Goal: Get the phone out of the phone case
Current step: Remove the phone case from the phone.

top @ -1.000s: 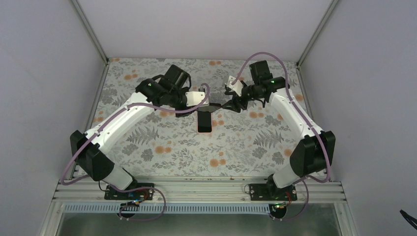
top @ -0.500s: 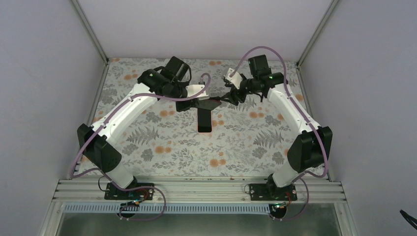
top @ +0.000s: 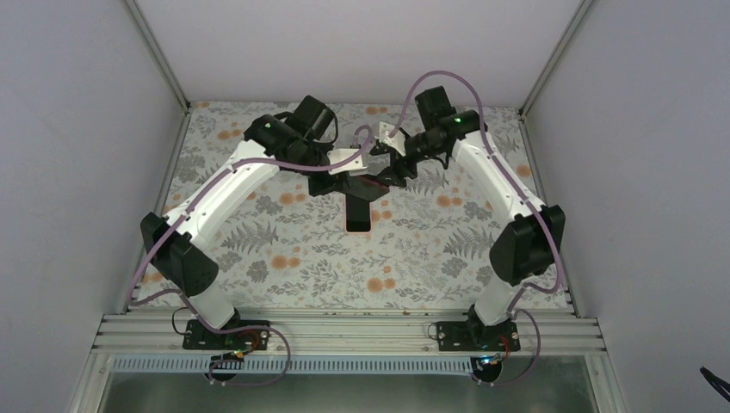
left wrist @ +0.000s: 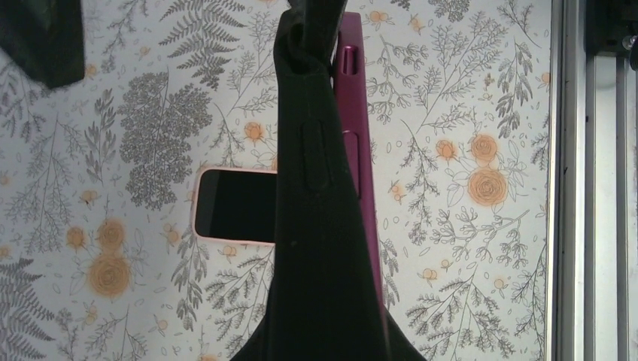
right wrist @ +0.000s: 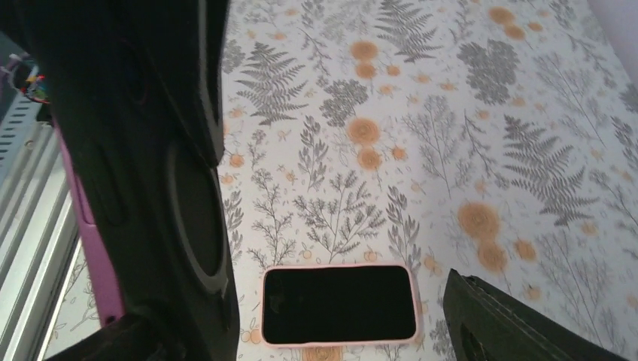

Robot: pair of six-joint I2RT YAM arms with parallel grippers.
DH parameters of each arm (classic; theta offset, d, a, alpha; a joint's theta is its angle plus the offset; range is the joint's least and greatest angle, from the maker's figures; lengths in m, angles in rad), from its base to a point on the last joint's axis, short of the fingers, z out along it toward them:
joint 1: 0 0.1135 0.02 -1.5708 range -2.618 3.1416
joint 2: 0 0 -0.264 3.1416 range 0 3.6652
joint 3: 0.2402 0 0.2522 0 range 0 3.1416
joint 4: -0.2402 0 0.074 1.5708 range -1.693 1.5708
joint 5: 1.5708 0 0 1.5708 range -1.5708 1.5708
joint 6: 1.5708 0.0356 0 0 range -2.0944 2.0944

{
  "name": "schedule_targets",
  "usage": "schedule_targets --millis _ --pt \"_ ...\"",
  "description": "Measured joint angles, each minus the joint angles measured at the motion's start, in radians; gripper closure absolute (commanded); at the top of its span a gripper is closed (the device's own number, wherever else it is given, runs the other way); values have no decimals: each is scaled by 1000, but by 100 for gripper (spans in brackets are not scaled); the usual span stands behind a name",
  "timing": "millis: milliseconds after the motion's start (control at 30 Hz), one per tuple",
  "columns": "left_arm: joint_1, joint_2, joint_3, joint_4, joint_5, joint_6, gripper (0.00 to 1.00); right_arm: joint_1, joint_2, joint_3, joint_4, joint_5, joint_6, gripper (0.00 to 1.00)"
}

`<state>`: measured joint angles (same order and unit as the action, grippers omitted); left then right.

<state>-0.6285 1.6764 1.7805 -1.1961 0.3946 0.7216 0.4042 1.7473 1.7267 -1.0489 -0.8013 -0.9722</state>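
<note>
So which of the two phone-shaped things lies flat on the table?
The pink-rimmed one, lying with its black screen facing up. The dark magenta one is up in the air and seen edge-on.

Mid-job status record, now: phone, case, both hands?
phone: pink-rimmed, screen up, flat on table, nothing gripping it
magenta piece: probably the case; raised off the table, seen edge-on from left wrist
left hand: over phone's far end; grip unclear
right hand: facing left hand; grip unclear
</note>
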Motion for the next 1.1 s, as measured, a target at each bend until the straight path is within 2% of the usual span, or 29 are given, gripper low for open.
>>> schedule_targets --millis 133,300,333,367,467,500,700,767,833,900,1000,1033,1100 --pt "0 11 10 7 -22 0 98 0 81 105 -89 -69 -73 20" --pt "-2 4 -20 56 -61 5 98 0 96 110 -96 -69 -108 20" --pt "-4 5 -18 55 -66 5 98 0 96 108 -94 -67 -109 25" --pt "-5 8 -14 52 -71 6 98 0 96 103 -91 -68 -106 36" --pt "-9 24 22 26 -100 4 98 3 100 97 -94 -76 -80 89" --pt "-7 28 34 21 -124 3 98 8 104 97 -98 -84 -61 96" --pt "3 43 61 -42 -191 -4 97 45 138 98 -100 -108 -4 97" --pt "3 43 61 -55 -199 -4 95 51 141 98 -99 -109 2 97" --pt "3 39 61 -56 -202 -3 88 52 141 98 -98 -110 5 97" --pt "3 35 61 -55 -209 -2 73 52 138 97 -96 -111 5 97" --pt "2 30 68 -14 -229 5 20 52 124 87 -104 -119 32 97" --pt "2 26 73 12 -235 11 11 52 116 80 -111 -149 60 97" --pt "-2 7 88 41 -237 24 5 51 98 69 -113 -199 100 97"
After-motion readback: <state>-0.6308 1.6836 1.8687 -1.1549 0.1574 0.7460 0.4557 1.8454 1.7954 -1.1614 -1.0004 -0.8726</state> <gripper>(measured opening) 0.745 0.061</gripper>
